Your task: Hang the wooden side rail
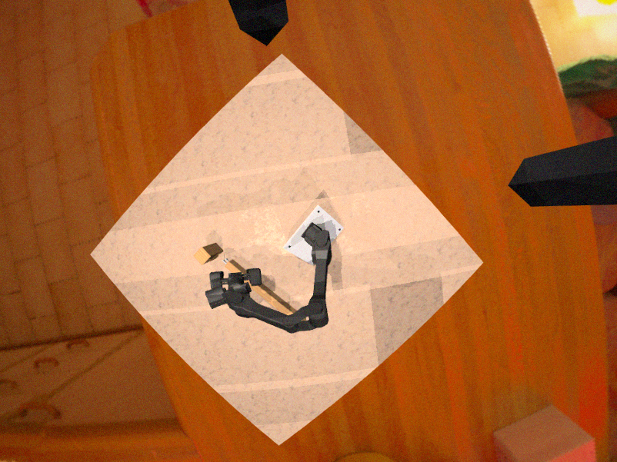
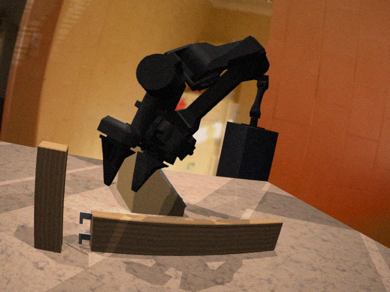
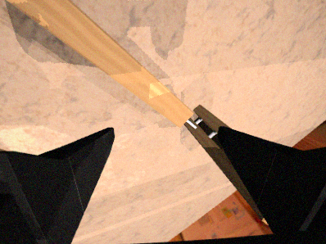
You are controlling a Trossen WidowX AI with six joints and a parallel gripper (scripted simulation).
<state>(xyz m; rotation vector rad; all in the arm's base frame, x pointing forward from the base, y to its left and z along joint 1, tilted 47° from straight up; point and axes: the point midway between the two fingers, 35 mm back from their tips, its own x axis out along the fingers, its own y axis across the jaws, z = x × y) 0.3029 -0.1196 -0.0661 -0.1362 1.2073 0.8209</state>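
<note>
The wooden side rail (image 1: 272, 297) (image 2: 185, 238) (image 3: 94, 47) stands on its long edge on the table. Two steel hooks stick out of its near end, the upper hook (image 2: 85, 215) above the lower hook (image 2: 84, 236). The headboard post (image 1: 207, 253) (image 2: 50, 197) (image 3: 223, 160) stands upright beyond the hooks; a gap shows between them in the exterior view. Pins show in its slot in the wrist view. My gripper (image 1: 235, 278) (image 2: 121, 188) (image 3: 167, 132) is open and empty, above the rail's hook end. Its right finger hides part of the post in the wrist view.
A wedge-shaped block (image 2: 143, 188) with a white plate (image 1: 303, 248) stands behind the rail, under the arm's base. A black box (image 2: 247, 152) shows at the back right. Black pointed shapes show at the top and right in the top view.
</note>
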